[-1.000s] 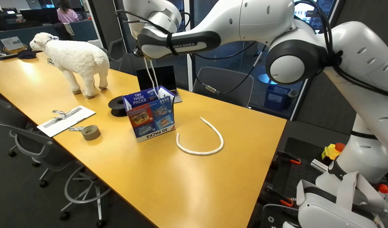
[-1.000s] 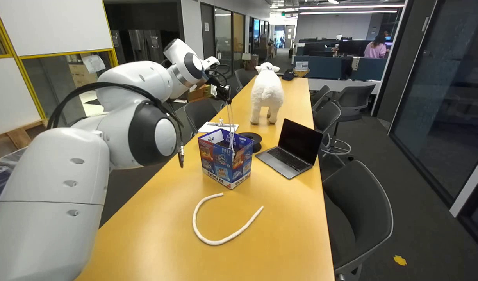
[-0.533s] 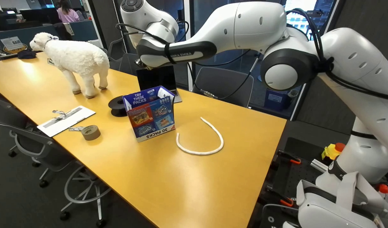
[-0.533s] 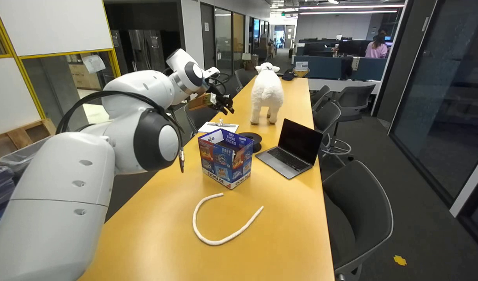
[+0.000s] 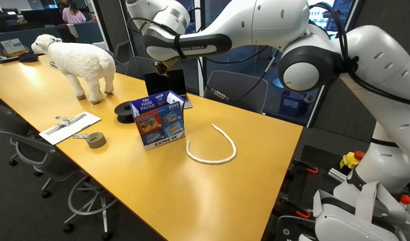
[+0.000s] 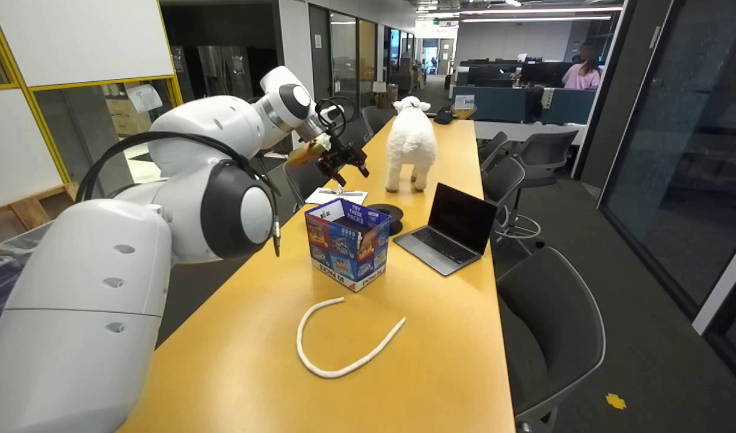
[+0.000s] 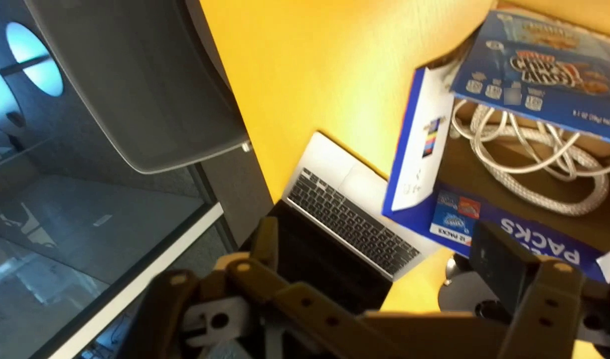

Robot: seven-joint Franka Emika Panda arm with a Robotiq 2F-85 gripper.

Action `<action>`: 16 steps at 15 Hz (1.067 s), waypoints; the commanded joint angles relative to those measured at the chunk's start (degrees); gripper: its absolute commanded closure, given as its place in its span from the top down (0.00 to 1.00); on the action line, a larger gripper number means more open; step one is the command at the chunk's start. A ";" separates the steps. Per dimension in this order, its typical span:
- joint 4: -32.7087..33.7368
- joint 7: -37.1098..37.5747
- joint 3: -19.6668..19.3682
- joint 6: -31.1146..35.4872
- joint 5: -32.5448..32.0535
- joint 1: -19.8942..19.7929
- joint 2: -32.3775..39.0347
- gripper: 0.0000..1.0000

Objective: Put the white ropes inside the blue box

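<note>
Just above centre in an exterior view, the black two-fingered claw (image 6: 354, 175) is hanging with jaws apart, holding nothing. Looped white ropes (image 7: 574, 206) are lying inside the blue printed cardboard box (image 6: 347, 246); a thick U-shaped white rope (image 6: 328, 373) is waiting on the yellow wooden surface (image 6: 272, 337), lower centre. Crossing too low toward it would be risking tipping the light-looking box; pinching mid-length could be leaving limp ends snagging on its rim.

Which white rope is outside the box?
The U-shaped white rope on the table; the wrist view shows the other ropes looped inside the blue box.
</note>
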 commanded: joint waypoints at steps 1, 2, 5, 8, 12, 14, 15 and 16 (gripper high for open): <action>-3.60 -3.86 1.60 -8.30 2.96 -0.58 -6.26 1.00; -5.18 -4.11 2.07 -9.11 4.35 -1.07 -7.96 1.00; -10.00 1.92 2.07 -13.27 9.24 -1.81 -12.91 1.00; -19.32 8.61 1.39 -13.68 12.60 -2.50 -18.91 1.00; -30.43 17.97 0.97 -10.52 17.95 -4.00 -24.53 1.00; -36.06 22.32 0.93 -8.53 21.20 -4.86 -26.78 1.00; -38.91 24.60 0.71 -6.66 22.46 -5.20 -27.65 1.00; -41.85 26.88 0.46 -4.42 23.57 -5.45 -28.54 1.00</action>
